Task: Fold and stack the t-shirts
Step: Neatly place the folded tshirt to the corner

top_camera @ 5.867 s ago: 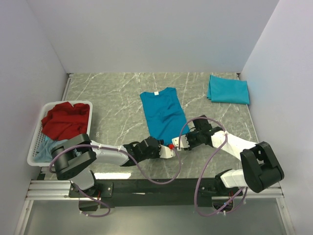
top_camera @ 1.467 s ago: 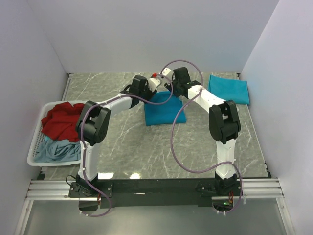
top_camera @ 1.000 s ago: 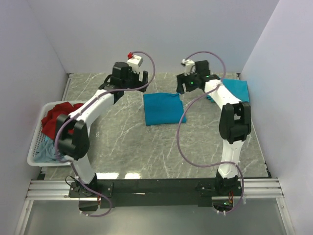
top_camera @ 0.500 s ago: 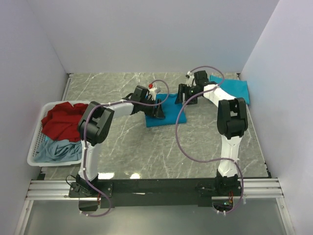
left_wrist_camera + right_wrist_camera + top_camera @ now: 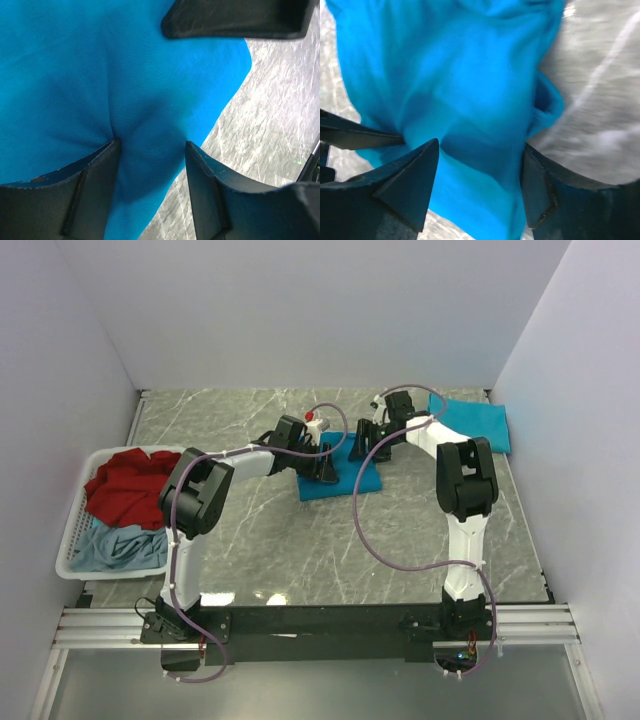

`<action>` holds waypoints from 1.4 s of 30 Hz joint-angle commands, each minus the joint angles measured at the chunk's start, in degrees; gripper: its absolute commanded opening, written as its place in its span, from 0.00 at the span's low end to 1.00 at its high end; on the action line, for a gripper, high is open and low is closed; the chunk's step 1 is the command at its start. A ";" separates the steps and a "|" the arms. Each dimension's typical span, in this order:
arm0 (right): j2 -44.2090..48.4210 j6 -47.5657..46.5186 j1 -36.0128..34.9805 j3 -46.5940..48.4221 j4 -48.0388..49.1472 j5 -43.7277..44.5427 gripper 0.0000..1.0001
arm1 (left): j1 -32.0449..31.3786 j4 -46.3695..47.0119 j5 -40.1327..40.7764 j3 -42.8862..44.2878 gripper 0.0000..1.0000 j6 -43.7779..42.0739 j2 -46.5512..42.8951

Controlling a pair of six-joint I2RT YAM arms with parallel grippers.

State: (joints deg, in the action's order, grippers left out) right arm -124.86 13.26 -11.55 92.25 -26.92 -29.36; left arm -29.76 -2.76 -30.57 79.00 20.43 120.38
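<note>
Left hand [image 5: 150, 145], right hand [image 5: 480, 145] spread, pressing folded teal t-shirt [image 5: 60, 65].

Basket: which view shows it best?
Top external: the basket shows at far left, holding a red shirt and a grey-blue shirt. Both wrist views miss it, showing mostly the teal shirt.
</note>
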 commanded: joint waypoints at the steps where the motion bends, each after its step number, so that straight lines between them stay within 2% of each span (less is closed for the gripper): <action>1: -2.67 2.30 -1.46 -0.14 -1.38 -2.27 0.66 | -1.00 -4.62 1.74 -1.04 0.61 -1.09 1.79; 3: -3.28 2.91 -1.63 0.30 -0.86 -2.63 0.58 | -1.00 -4.53 1.83 -1.13 0.61 -1.18 1.53; 4: -3.63 3.00 -1.55 1.08 -0.86 -2.45 0.45 | -0.92 -4.44 1.91 -1.30 0.61 -1.18 1.35; 6: -4.16 2.83 -1.28 1.79 -0.68 -0.97 0.27 | -1.00 -4.27 2.18 -1.48 0.61 -1.09 0.30; 7: -4.25 2.57 -1.19 2.75 -0.68 -0.52 0.06 | -1.00 -4.18 3.22 -1.83 0.61 -1.09 -1.36; 8: -4.43 1.35 -1.11 3.46 -1.03 0.35 0.00 | -1.00 -4.00 4.10 -2.09 0.62 -1.18 -2.77; 10: -4.43 -0.94 -0.84 5.91 -2.87 5.43 0.00 | -0.92 -2.78 6.82 -4.45 0.64 -1.44 -7.06; 11: -3.47 -6.26 -0.75 8.54 -6.18 12.51 0.00 | -0.65 -4.51 14.49 -5.69 0.71 -2.40 -17.88; 12: -3.46 -6.31 -0.84 10.13 -6.22 14.93 0.00 | -0.65 -4.53 14.57 -5.96 0.71 -2.41 -17.98; 13: -3.11 -8.05 -1.02 11.10 -7.00 17.39 0.00 | -0.48 -5.92 16.31 -6.49 0.73 -3.19 -23.81; 17: -0.13 -15.51 -1.19 16.37 -12.26 27.50 0.00 | 1.54 -10.05 24.65 -10.26 0.84 -6.44 -37.65; 22: 3.83 -25.71 -1.55 16.21 -9.66 43.39 0.00 | 4.35 -14.45 27.58 -18.52 0.87 -10.92 -51.61; 25: 4.80 -28.98 -1.63 14.02 -7.81 48.16 0.00 | 4.71 -14.90 28.19 -23.88 0.87 -12.68 -56.81; 30: 7.52 -35.66 -1.02 11.55 -2.27 56.17 0.00 | 4.71 -13.76 29.25 -29.34 0.87 -13.75 -61.14; 37: 6.73 -43.22 1.18 16.56 -3.06 57.49 0.00 | 4.97 -14.20 28.72 -28.99 0.87 -15.24 -60.70; 42: 5.68 -45.33 3.20 19.28 -2.09 57.31 0.00 | 4.97 -14.02 28.28 -29.52 0.87 -15.42 -61.58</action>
State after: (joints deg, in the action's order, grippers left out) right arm -121.82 -28.62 -9.87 107.66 -32.34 25.54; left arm -25.04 -18.33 -2.46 48.58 6.37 60.47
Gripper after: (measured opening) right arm 0.075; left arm 0.871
